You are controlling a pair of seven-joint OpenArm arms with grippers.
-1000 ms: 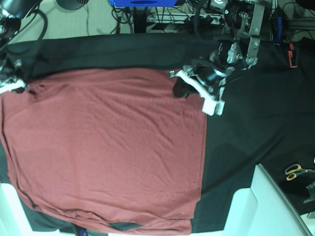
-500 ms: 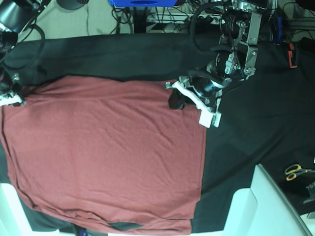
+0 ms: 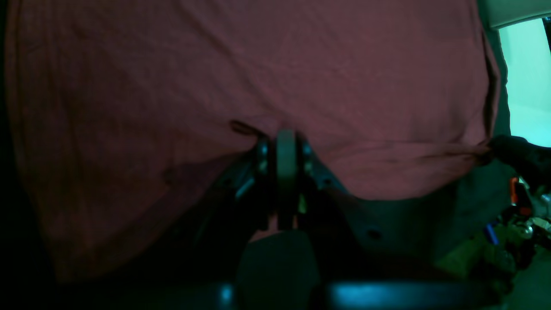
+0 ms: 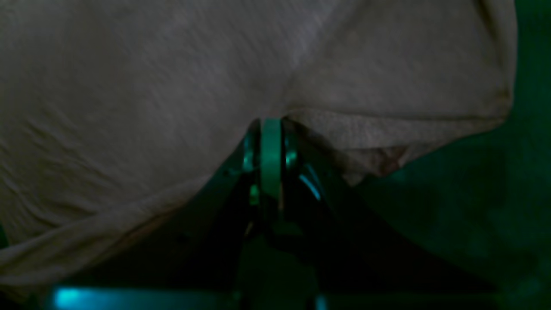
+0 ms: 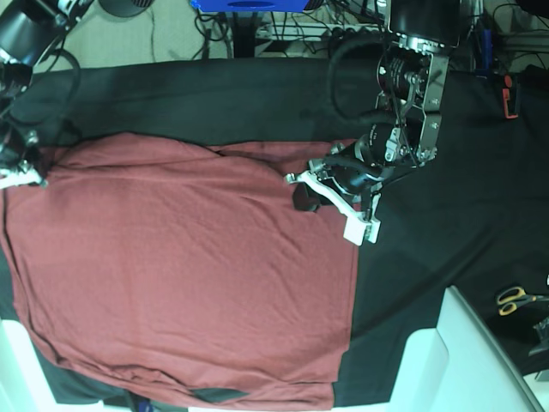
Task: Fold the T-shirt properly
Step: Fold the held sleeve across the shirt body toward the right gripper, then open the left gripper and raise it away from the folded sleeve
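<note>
Clamped together on the T-shirt [image 3: 258,77] edge: left gripper [image 3: 285,144], cloth spreading beyond it. Likewise pinched on the hem: right gripper [image 4: 270,137]. Farther out, spread flat over black cloth sheet [image 5: 463,240].

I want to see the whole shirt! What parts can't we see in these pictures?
- T-shirt sleeves: none visible in base view; folded under or cut off, cannot tell.
- Its near hem: in view, just above base view's bottom edge.
- Right gripper: mostly cut by base view's left edge.
- Both wrist views: dark, blurred.
</note>
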